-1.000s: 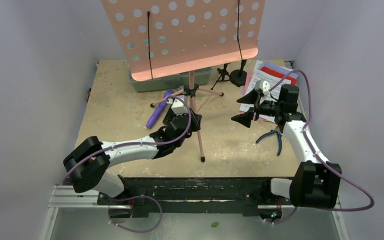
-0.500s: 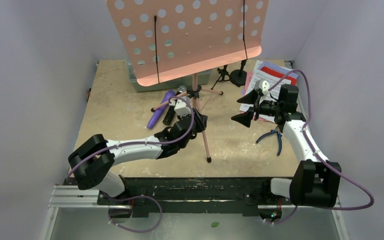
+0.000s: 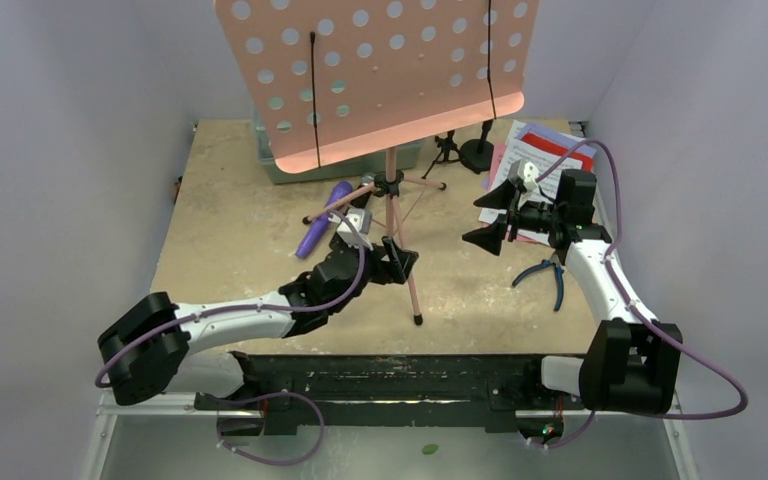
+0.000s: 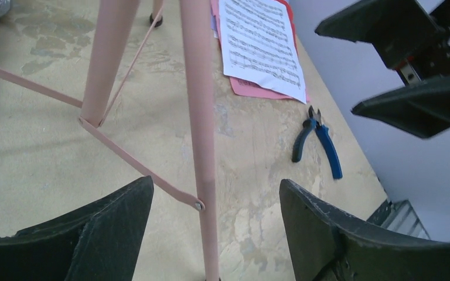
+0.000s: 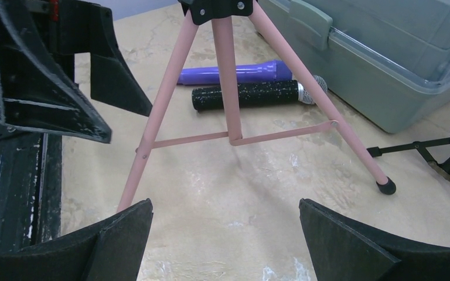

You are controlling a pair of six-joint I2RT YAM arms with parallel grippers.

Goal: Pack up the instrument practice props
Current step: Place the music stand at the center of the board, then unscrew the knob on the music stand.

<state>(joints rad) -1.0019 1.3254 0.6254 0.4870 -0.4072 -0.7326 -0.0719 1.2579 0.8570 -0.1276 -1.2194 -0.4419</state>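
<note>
Left gripper, fingers spread, now straddles the near leg of the pink tripod, which has shifted rightward; right gripper waits unmoved, fingers spread. Folding remains undone.

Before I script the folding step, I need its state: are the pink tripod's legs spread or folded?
Spread. On the pink tripod, legs splay from the black hub, braces stretched out, feet apart on the table.

Blue-handled pliers lie flat on the beige, stained table near its right edge, handles spread and pointing toward the near side. Grey-green plastic case sits at the far side, lid on. Plain grey walls surround the table.
</note>
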